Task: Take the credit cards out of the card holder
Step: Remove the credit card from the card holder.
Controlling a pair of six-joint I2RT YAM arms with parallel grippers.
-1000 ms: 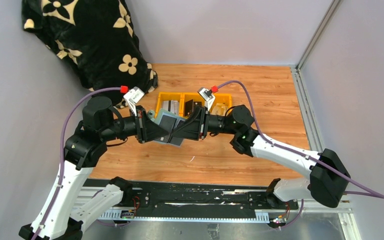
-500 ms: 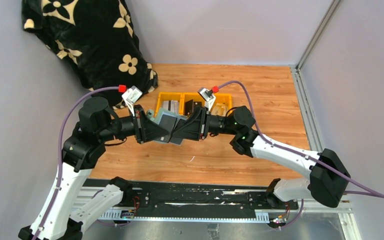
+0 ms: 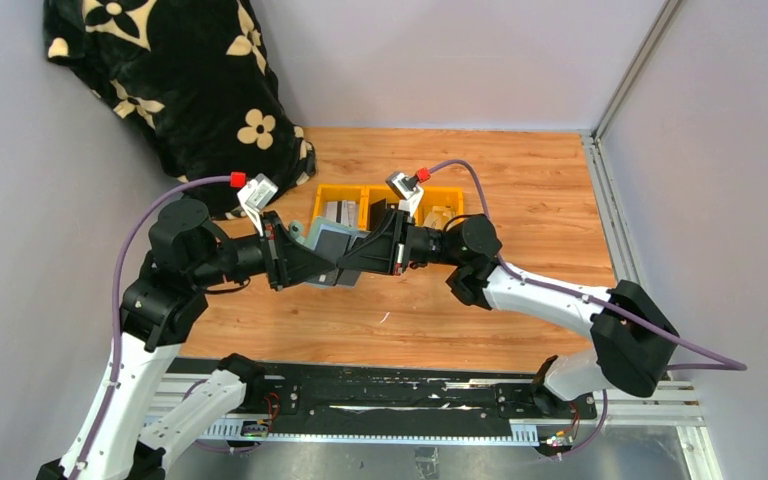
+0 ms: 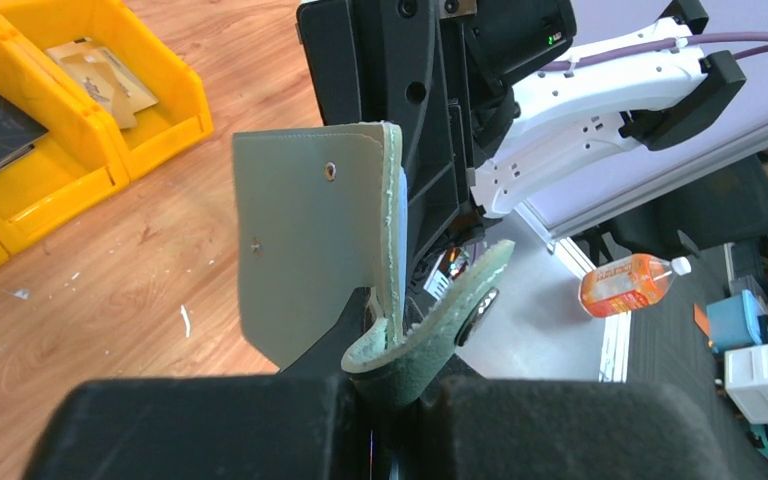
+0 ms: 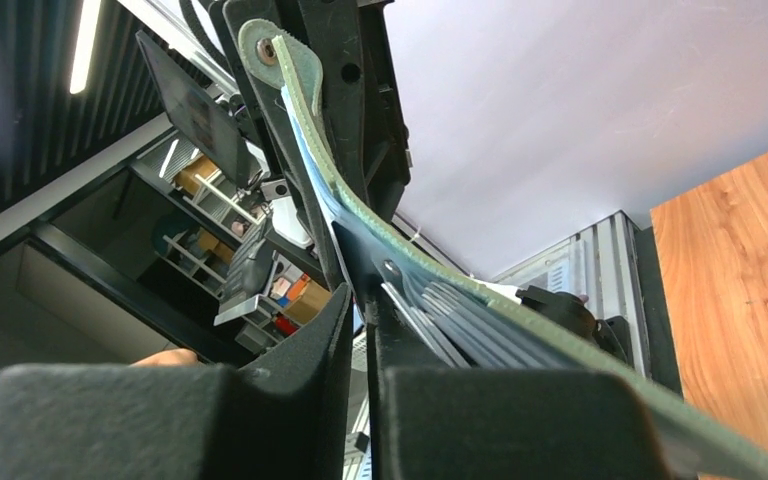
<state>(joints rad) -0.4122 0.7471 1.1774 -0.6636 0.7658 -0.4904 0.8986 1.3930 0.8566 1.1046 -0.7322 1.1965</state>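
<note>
The grey-green card holder (image 3: 332, 245) hangs in the air between both arms, above the wooden table. My left gripper (image 3: 326, 268) is shut on its lower edge, near the snap tab (image 4: 465, 300); the holder's outer flap (image 4: 300, 240) stands upright above my left gripper (image 4: 390, 385). My right gripper (image 3: 353, 262) comes in from the right. In the right wrist view its jaws (image 5: 363, 330) are closed to a thin slit, and the pale blue lining of the holder (image 5: 410, 255) runs down into that slit. Grey inner pockets (image 5: 460, 320) show beside it.
Three yellow bins (image 3: 317, 205) stand in a row just behind the grippers, with loose cards (image 4: 90, 75) in them. A black flowered blanket (image 3: 180, 80) fills the back left corner. Grey walls close in the table at the back and right.
My right gripper's jaws have narrowed to a slit at the holder. Both arms and the holder have shifted slightly to the left.
</note>
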